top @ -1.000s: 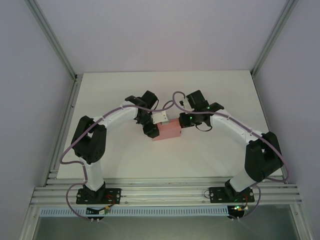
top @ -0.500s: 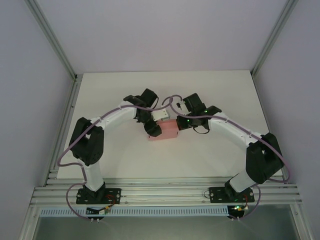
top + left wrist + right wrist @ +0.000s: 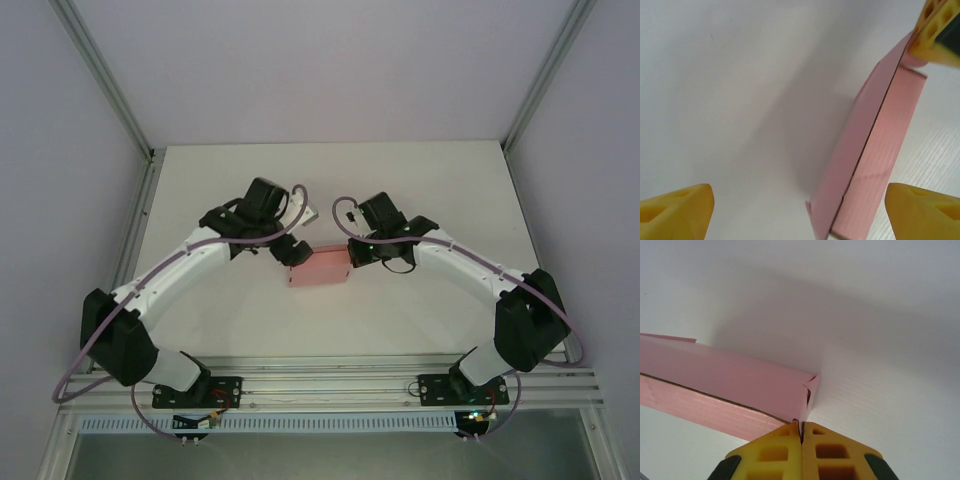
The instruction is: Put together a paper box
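Observation:
The paper box (image 3: 320,268) is a low pink card box held up above the middle of the white table (image 3: 420,180). My right gripper (image 3: 351,258) is at its right end, shut on a thin card edge at the box's corner (image 3: 807,390); the yellow fingers (image 3: 775,452) press together in the right wrist view. My left gripper (image 3: 295,254) hovers over the box's left end, open. In the left wrist view its yellow fingertips (image 3: 675,210) stand wide apart, and the box (image 3: 880,145) runs between them, touching neither.
Aluminium frame rails (image 3: 120,110) and pale walls close in the table at the back and sides. The arm bases (image 3: 195,385) are bolted to the near edge. The right gripper's yellow finger (image 3: 940,30) shows at the left wrist view's top right.
The left gripper has opened, let go of the box's left end, and its arm has swung outward and higher. The right gripper has carried the box slightly left.

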Available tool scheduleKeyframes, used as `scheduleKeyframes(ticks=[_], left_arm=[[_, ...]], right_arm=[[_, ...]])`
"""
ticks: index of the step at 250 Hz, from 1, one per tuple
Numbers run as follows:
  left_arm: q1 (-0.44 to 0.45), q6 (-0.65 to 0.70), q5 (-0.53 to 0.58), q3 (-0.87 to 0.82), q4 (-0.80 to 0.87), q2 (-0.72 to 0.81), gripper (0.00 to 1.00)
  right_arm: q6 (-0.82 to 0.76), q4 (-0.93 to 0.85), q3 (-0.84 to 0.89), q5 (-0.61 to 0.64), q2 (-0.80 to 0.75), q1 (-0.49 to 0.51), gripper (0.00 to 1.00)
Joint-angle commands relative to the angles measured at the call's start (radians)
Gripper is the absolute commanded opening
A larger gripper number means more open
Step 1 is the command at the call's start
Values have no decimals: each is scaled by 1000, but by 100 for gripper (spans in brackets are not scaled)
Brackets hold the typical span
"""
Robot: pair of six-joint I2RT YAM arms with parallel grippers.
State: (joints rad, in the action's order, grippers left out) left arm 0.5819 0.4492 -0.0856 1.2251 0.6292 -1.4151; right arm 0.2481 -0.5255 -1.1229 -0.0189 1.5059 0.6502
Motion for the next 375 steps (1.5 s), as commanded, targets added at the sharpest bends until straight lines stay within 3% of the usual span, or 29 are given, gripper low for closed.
scheduleKeyframes(ticks=[1, 29, 63, 84, 98, 119, 136, 159, 185, 205, 273, 295, 313, 375], left_arm=[[7, -119, 118, -73, -39, 87, 88], [7, -295, 218, -156, -61, 159, 86], [7, -439, 189, -212, -95, 225, 85], [7, -426, 160, -216, -95, 238, 84], [7, -389, 155, -207, -101, 223, 74], [7, -363, 121, -169, -80, 156, 50], [7, -364, 69, -127, -35, 98, 42], [7, -354, 36, -147, -58, 83, 43], [7, -349, 72, -168, -95, 91, 46], [7, -353, 87, -151, -94, 75, 37], [7, -342, 140, -104, -53, -4, 29], [8, -346, 119, -101, -66, -3, 18], [8, -355, 85, -103, -83, 5, 15], [8, -393, 47, -84, -73, -33, 19]], right_arm=[[10, -11, -11, 26, -14, 5, 0], [10, -3, -14, 40, -18, 7, 0], [2, -4, -24, 44, -17, 11, 0], [-15, -20, -39, 60, -15, 12, 0], [-24, -34, -54, 67, -7, 12, 0], [-27, -43, -74, 62, 6, 12, 0], [-20, -48, -86, 60, 17, 11, 0], [-14, -54, -93, 61, 26, 13, 0], [-21, -64, -100, 58, 31, 14, 0], [-27, -64, -105, 57, 34, 18, 0], [-48, -65, -115, 62, 41, 23, 0], [-48, -67, -115, 62, 43, 23, 0], [-49, -70, -118, 61, 48, 24, 0], [-52, -85, -130, 83, 60, 33, 0]])
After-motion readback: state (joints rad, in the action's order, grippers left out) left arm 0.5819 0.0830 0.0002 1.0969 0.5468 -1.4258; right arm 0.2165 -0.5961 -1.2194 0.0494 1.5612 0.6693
